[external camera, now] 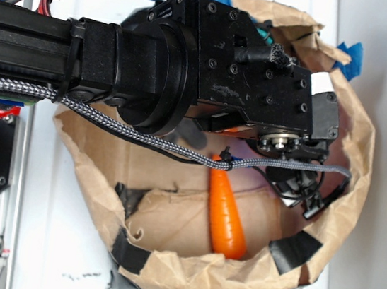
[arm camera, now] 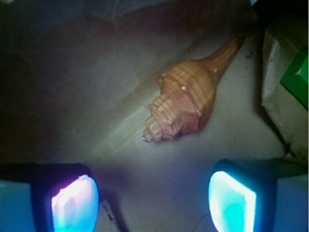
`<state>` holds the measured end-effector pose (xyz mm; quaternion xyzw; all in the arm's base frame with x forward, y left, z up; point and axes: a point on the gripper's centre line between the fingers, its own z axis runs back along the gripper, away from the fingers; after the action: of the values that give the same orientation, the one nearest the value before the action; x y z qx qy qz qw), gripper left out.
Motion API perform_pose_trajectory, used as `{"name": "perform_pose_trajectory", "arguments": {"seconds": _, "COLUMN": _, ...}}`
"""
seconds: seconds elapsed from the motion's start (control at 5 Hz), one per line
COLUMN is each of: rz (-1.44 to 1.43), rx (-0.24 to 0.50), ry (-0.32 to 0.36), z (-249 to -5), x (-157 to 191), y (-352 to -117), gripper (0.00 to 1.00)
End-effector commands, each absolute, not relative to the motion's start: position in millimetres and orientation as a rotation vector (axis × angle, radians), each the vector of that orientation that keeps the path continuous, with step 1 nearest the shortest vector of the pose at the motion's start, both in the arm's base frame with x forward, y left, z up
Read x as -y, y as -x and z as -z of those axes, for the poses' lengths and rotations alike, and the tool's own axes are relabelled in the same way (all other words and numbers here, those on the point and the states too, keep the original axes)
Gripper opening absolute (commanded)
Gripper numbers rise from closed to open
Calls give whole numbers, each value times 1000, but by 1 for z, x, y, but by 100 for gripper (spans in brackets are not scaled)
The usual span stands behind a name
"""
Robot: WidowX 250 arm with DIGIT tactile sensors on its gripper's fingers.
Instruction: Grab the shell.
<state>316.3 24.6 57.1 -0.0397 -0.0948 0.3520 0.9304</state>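
Here, from my remote station, the WidowX pincer (arm camera: pixel 152 200) hangs low inside a crumpled brown paper bag (external camera: pixel 353 148), its two glowing pads set wide apart with nothing between them. Reading the wrist view left to right: the left pad (arm camera: pixel 72 203) shines pink-white at the bottom edge, bare bag floor (arm camera: pixel 82 96) stretches ahead of it in shadow, then comes the shell (arm camera: pixel 186 99), lying on its side just ahead of the open gap and slightly toward the right pad (arm camera: pixel 231 203), apart from both. Its ridged whorls point back toward the pincer and its long thin tip runs away, up and to the right, so the broad body is the part nearest the jaws; I judge that the sensible place to close on it. Beyond the right pad, a fold of the bag's wall and something green (arm camera: pixel 297 79) crowd the edge. In the exterior view the arm's black wrist housing (external camera: pixel 211 61) hides the shell entirely, while an orange carrot (external camera: pixel 227 213) lies on the bag floor beside it, clear of the pincer. The grab looks not yet begun: I would need to go forward and down first.
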Motion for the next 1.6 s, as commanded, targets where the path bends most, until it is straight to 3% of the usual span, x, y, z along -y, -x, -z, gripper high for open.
{"name": "perform_pose_trajectory", "arguments": {"seconds": 0.0, "rz": -778, "rx": 340, "ry": 69, "z": -80, "x": -43, "y": -326, "gripper": 100}}
{"name": "perform_pose_trajectory", "arguments": {"seconds": 0.4, "rz": -834, "rx": 453, "ry": -11, "z": -70, "x": -53, "y": -336, "gripper": 100}}
{"name": "perform_pose_trajectory", "arguments": {"seconds": 0.6, "rz": -837, "rx": 467, "ry": -33, "z": -68, "x": -54, "y": -338, "gripper": 100}}
{"name": "perform_pose_trajectory", "arguments": {"seconds": 1.0, "rz": -864, "rx": 458, "ry": -63, "z": -60, "x": -63, "y": -342, "gripper": 100}}
{"name": "perform_pose_trajectory", "arguments": {"seconds": 1.4, "rz": -808, "rx": 416, "ry": -121, "z": -34, "x": -49, "y": -341, "gripper": 100}}
